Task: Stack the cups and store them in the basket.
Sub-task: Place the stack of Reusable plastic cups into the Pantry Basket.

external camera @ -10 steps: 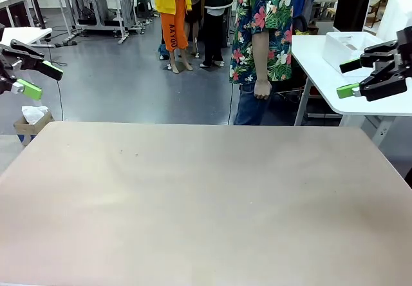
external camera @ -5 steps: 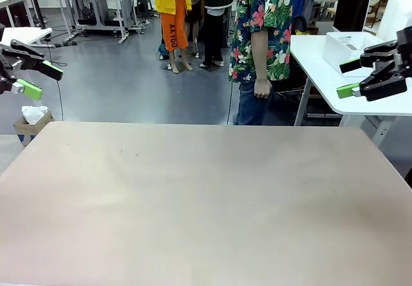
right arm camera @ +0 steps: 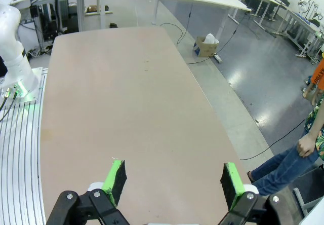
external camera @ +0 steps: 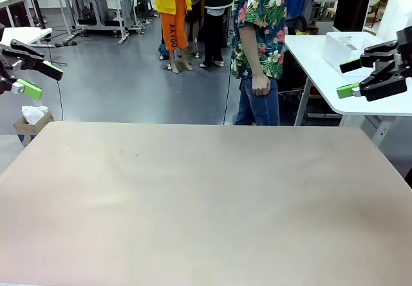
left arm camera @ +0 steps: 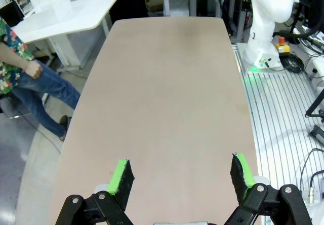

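The cups and the basket are out of view. The beige table lies bare in front of me. My left gripper hangs open in the air past the table's far left corner, nothing between its green pads. My right gripper hangs open past the far right corner, also holding nothing. In the left wrist view the left gripper looks along the bare tabletop with its fingers wide apart. The right gripper in its own wrist view is just as wide over the tabletop.
A person in a flowered shirt stands beyond the far edge, one hand hanging down. A white side table at the back right carries a white box. A small cardboard box sits on the floor at left.
The person at the far side has shifted a little and turned. Both grippers have stayed where they were, still open.
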